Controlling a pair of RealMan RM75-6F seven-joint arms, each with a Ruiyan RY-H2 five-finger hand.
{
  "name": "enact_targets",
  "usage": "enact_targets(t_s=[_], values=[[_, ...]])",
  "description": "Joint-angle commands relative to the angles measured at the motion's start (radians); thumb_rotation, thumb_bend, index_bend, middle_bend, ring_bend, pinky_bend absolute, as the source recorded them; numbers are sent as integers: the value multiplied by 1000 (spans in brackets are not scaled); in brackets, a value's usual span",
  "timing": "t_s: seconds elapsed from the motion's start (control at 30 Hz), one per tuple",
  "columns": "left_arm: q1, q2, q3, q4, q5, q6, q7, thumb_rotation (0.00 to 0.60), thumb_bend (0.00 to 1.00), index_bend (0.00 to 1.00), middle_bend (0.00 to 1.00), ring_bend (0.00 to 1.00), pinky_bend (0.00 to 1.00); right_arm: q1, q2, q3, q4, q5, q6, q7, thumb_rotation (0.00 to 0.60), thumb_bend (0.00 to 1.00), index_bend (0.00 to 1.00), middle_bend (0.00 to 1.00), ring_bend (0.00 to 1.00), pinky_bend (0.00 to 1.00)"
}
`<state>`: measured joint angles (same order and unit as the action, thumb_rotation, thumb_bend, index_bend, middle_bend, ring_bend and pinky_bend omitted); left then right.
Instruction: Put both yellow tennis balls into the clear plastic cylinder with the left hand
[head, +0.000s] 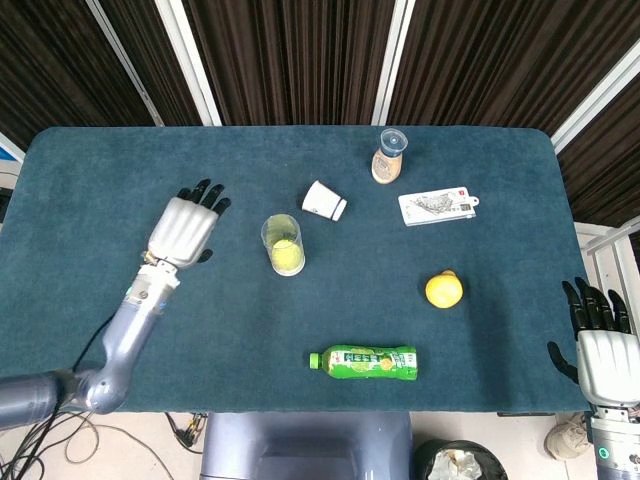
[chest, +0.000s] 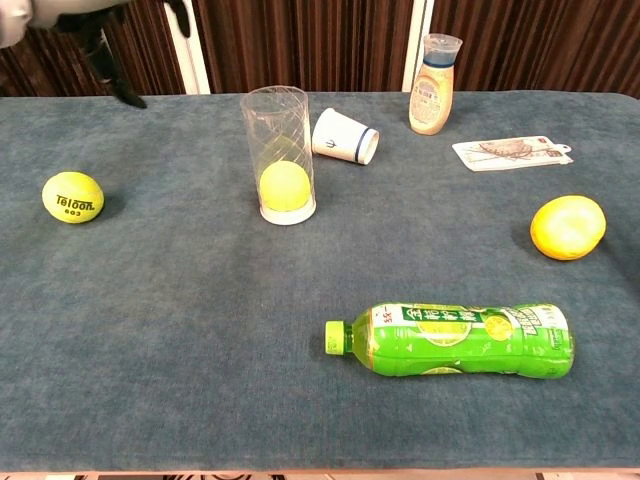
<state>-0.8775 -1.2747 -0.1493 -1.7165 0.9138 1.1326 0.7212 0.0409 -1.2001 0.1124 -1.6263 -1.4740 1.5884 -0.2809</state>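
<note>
Nearest, a green drink bottle (chest: 450, 339) lies on its side on the blue table (chest: 180, 350), its cap pointing left. Off the table's near right corner, the right hand (head: 605, 345) hangs empty with its dark fingers apart. Farther back on the right sits a yellow lemon (chest: 567, 227). On the left, one yellow tennis ball (chest: 72, 197) rests on the cloth by itself. In the head view, the left hand (head: 185, 226) hovers above that side of the table, holding nothing, fingers extended and spread; it hides the ball below. Near the middle, the clear plastic cylinder (chest: 278, 130) stands upright, and the other tennis ball (chest: 285, 186) sits at its bottom. Just beyond and to the right, a white paper cup (chest: 345, 136) lies tipped over. Farther right lies a flat printed card (chest: 508, 152), and farthest back stands a small lidded bottle (chest: 434, 84).
</note>
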Motion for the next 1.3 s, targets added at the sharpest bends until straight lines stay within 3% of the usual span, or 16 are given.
enact_targets(t_s=[0.03, 0.53, 0.9, 1.07, 1.3], values=[[80, 13, 79, 113, 86, -43, -139, 600, 0, 271, 151, 109, 294, 2, -4, -2, 2, 1, -4, -6, 600, 340, 28, 75, 119, 87], [133, -150, 109, 442, 143, -172, -331, 600, 1, 258, 131, 107, 266, 4, -11, -2, 10, 8, -13, -17, 600, 340, 28, 75, 118, 87], [150, -202, 113, 556, 189, -219, -373, 600, 3, 258, 152, 118, 266, 3, -8, -1, 11, 10, -13, -12, 600, 340, 27, 75, 118, 87], [158, -220, 110, 590, 215, -222, -393, 600, 7, 266, 209, 153, 266, 3, -9, -1, 12, 12, -13, -13, 600, 340, 28, 75, 119, 87], [164, -246, 111, 633, 217, -244, -359, 600, 15, 263, 224, 162, 274, 2, -9, -1, 14, 10, -12, -10, 600, 340, 28, 75, 119, 87]])
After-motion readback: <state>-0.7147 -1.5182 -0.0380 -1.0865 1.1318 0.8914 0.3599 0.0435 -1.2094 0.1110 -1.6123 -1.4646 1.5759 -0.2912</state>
